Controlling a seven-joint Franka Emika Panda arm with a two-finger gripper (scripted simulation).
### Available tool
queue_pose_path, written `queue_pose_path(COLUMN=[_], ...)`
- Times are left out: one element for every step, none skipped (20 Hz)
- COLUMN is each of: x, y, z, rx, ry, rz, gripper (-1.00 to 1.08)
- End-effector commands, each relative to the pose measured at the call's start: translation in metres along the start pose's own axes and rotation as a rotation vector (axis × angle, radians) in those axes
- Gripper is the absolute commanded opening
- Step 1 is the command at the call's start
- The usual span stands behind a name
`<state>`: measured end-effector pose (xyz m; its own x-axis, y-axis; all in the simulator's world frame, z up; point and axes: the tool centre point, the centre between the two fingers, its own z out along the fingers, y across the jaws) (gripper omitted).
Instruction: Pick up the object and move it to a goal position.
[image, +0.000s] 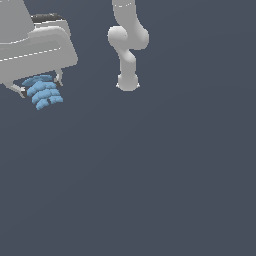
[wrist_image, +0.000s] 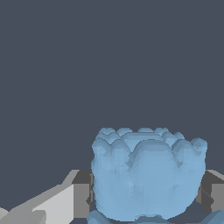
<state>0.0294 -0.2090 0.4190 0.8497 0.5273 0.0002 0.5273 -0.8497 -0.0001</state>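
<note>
**Object seated between the gripper fingers, upper left of the exterior view**

1. Gripper. The white gripper occupies the upper-left corner of the exterior view. Its broad body is tilted, and two thin fingers project downward from its underside. In the wrist view the gripper appears as two dark grey finger pads, one on each side of the object.

2. Object. The light-blue object sits directly under the gripper body, between the two fingers. It consists of stacked rounded lobes and is narrower than the gripper body. Its lower lobes extend below the fingertips. In the wrist view the object fills the whole gap between the pads, and its scalloped upper edge stands above them.

3. Finger state. The fingers are partly closed, set to the width of the object. Both pads lie against the object's sides, with no gap visible on either side. The gripper has hold of the object.

4. Arm. The arm descends from the top edge of the exterior view, well apart from the gripper, at the middle of that edge.

5. Surroundings. The background is a uniform dark grey-blue. Whether the object touches this surface cannot be determined. No container appears in either view.
</note>
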Motion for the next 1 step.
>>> queue_pose_path(x=[0.0002], y=[0.0006], z=[-0.0011], rx=[0.000], ry=[0.000], rz=[0.000], gripper=[-1.00])
